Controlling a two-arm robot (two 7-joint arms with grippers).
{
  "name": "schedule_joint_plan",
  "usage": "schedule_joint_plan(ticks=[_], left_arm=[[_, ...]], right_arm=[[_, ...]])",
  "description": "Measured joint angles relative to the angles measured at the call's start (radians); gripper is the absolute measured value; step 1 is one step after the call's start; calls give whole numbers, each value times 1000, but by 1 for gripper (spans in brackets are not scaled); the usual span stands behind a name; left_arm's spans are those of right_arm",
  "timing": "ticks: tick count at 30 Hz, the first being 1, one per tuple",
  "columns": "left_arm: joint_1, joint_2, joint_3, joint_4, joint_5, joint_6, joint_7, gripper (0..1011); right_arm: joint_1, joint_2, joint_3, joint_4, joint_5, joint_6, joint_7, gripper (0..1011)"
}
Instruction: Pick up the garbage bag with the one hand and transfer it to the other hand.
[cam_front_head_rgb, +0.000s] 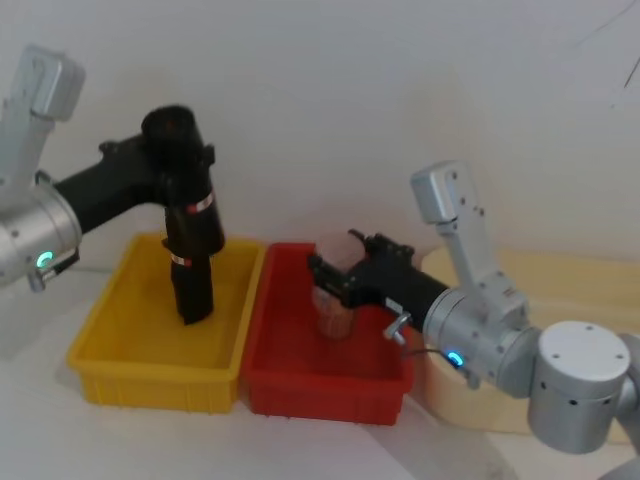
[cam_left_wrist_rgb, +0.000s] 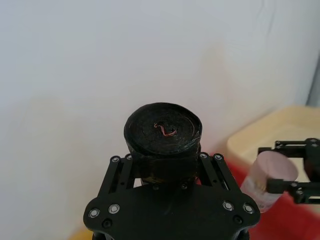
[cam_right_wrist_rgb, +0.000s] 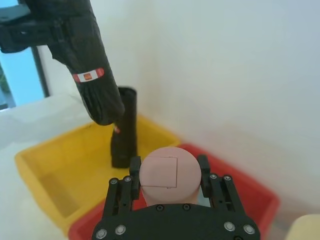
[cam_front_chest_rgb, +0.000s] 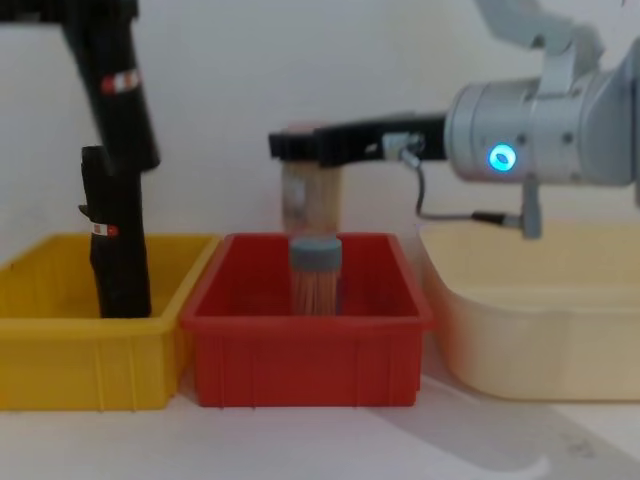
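A yellow plastic bin (cam_front_head_rgb: 150, 385) sits beneath the green-ringed left gripper (cam_front_head_rgb: 180, 165), a red plastic bin (cam_front_head_rgb: 300, 388) beneath the blue-ringed right gripper (cam_front_head_rgb: 335, 282). The left clamps the black cylindrical garbage-bag roll (cam_front_head_rgb: 200, 225) near its top; the right pinches a small pale-pink jar (cam_right_wrist_rgb: 160, 172).

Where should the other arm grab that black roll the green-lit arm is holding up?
The free lower part of the garbage bag, below its red-and-white label, since the left pincer clamps the upper end. Come from the robot's right, pincer level, closing across the round, nearly upright body. The right pincer grips a toothpick jar and would likely need to release it first.
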Motion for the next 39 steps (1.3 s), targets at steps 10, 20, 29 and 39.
schedule_joint_plan(ticks=[10,20,29,39], left_arm=[[-112,-62,70,11,8,-55,-53,506],[-219,-142,174,156,53,-127,-110,506],[-289,-206,249,316,92,-168,-149,506],[-342,-260,288,440,102,-212,-208,506]], right_arm=[[-23,56,37,-134,-54,-2,-64,651],[-62,103,90,-227,-108,14,-139,651],[-101,138,147,-271,-150,37,-208,651],[-120,161,198,-260,-175,85,-251,651]])
